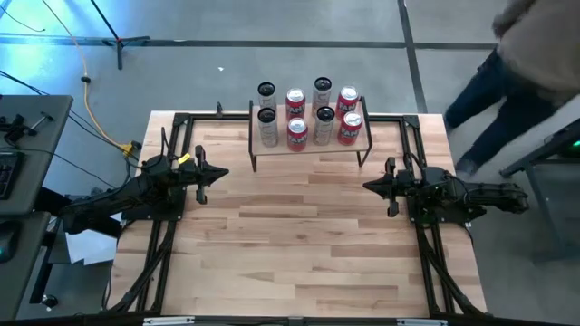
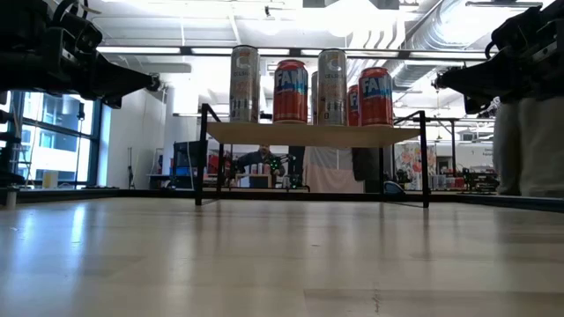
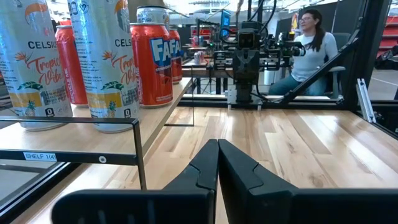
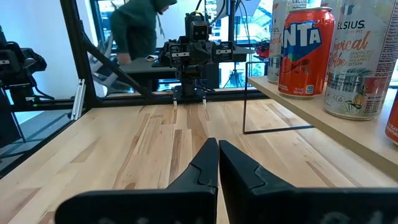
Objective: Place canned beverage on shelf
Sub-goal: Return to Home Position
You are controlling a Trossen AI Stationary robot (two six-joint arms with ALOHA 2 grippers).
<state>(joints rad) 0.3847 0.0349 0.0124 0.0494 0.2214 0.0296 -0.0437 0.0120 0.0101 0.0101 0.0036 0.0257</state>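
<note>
High view: left gripper (image 1: 210, 174), fingers pressed together and empty, above the left side of the table (image 1: 299, 244); right gripper (image 1: 376, 186), likewise closed on nothing, above the right side, facing it. Shelf (image 1: 281, 148) stands at the table's far edge, beyond and between the two, bearing eight cans in two rows of four: white Celsius cans (image 1: 267, 127) alternating with red Fanta cans (image 1: 297, 133). Person (image 1: 517, 63) stands off the far right corner.

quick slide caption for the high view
Eight cans stand in two rows on the shelf; left pincer and right pincer wait shut at either side of the table.
</note>
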